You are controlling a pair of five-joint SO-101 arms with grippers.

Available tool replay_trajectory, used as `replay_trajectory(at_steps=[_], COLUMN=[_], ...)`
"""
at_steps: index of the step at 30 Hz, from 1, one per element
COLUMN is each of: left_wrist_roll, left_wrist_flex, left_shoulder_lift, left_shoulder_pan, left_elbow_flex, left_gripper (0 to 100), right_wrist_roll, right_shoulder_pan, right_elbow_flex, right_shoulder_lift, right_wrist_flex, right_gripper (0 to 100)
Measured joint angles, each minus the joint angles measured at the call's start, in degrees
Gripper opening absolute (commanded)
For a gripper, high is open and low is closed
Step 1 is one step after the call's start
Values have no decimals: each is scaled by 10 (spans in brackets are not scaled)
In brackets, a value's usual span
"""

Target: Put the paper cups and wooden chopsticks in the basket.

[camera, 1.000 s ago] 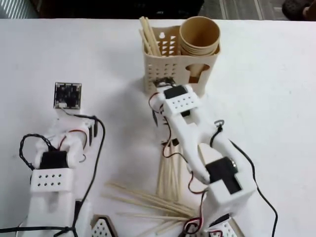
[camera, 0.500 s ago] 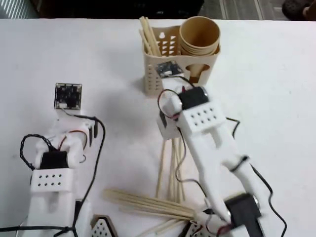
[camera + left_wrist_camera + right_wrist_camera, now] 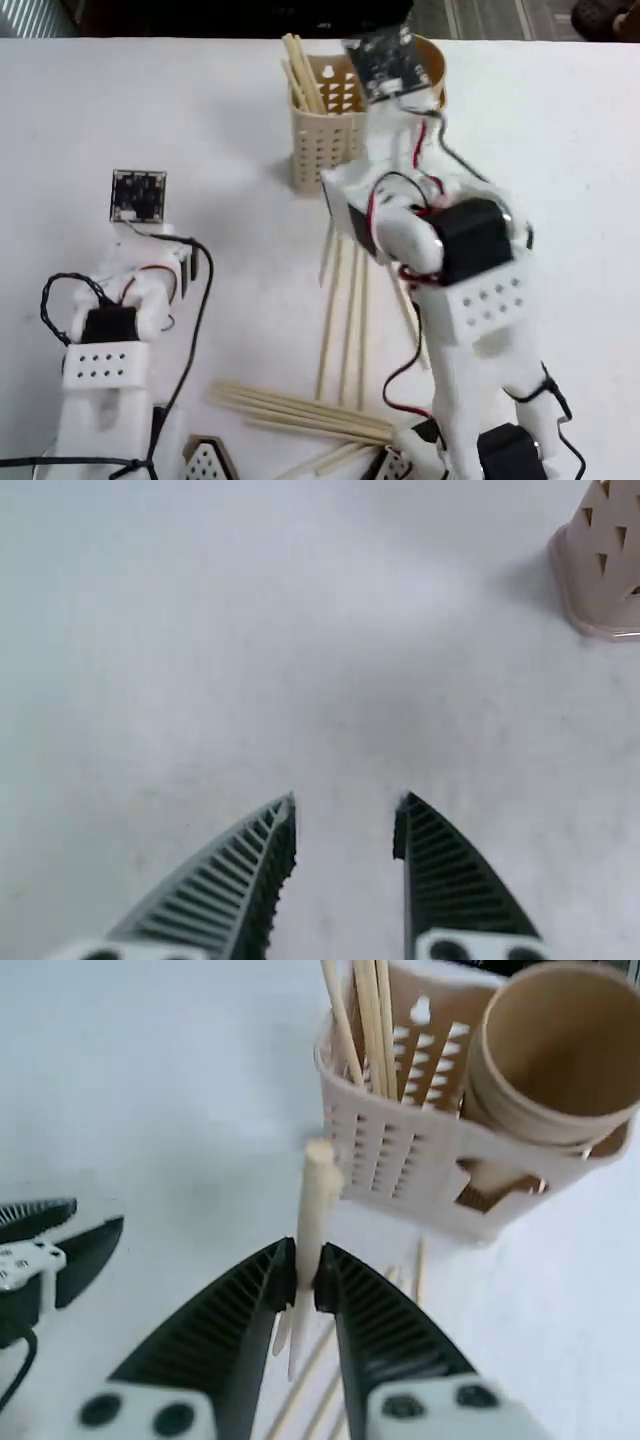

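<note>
**One chopstick in the grip, basket just ahead**

The white worktop [image 3: 150, 100] carries both arms. The right arm [image 3: 470, 300] stands tall over the middle of it, and the left arm [image 3: 100, 340] sits low and well apart from the task's things.

The cream perforated basket [image 3: 320, 150] stands at the far side, just beyond the right arm. The right arm is therefore plainly the nearer one, and the next move looks to be its own. A stack of tan paper cups [image 3: 555, 1060] already sits in one compartment. Several pale wooden sticks [image 3: 365, 1020] stand upright in the compartment beside it.

The right gripper [image 3: 305, 1260] is clenched on a single chopstick [image 3: 316, 1185], pinched partway along its length. The chopstick's long axis runs close to upright, with the blunt thick end above the jaws and the thin tip hanging below. It is apart from the basket wall and short of it, on the side where the other sticks stand. By my reading the gripper must travel forward and over that rim before it lets go.

The left gripper [image 3: 345, 815] hangs over bare worktop with its jaws parted and nothing between them.

More loose chopsticks [image 3: 345, 310] lie flat on the worktop beneath the right arm, and a further bundle [image 3: 300, 410] lies crosswise at the near edge.
</note>
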Motion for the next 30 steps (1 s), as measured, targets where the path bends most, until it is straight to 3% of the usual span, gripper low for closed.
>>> replay_trajectory(at_steps=[9,19,26,30], left_wrist_roll=[0,0,0,0], left_wrist_flex=[0,0,0,0], left_shoulder_lift=[0,0,0,0], left_shoulder_pan=[0,-2,-2,-2], left_elbow_flex=[0,0,0,0], left_gripper=[172,172,172,172], right_wrist_roll=[0,0,0,0], right_shoulder_pan=[4,70,87,86], right_elbow_flex=[-72,-78,-77,-77], right_shoulder_lift=[0,97,185,210], right_wrist_flex=[-153,-347,-379,-374], right_gripper=[17,17,19,110])
